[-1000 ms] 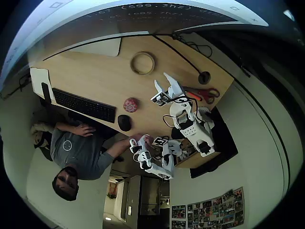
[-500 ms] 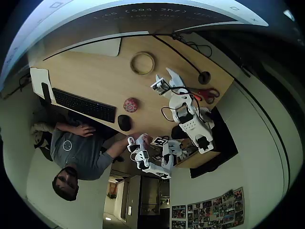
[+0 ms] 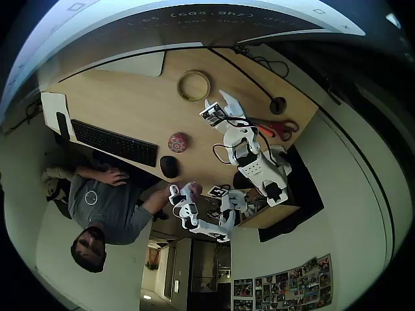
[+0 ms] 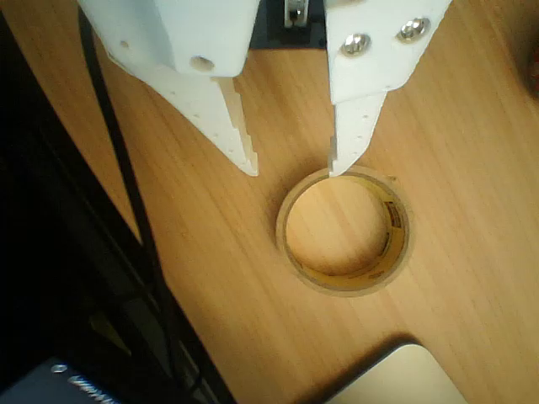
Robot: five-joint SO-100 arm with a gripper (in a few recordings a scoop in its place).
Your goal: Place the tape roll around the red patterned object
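Gripper [image 4: 290, 172] spread wide above tape roll [image 4: 344, 232] – flat on table [image 3: 130, 103], red patterned object [image 3: 178, 142] well apart, pattern blurred

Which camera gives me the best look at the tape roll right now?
The wrist view: the tape roll lies flat on the wood, large and sharp, just below the open gripper. The overhead view shows it as a small ring, apart from the red patterned object.

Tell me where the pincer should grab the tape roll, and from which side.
Pinch the thin wall: the tape roll lies flat on the table, hole upward. Come from above, one finger inside the hole, one outside. The open pincer hovers near its rim nearest the arm.
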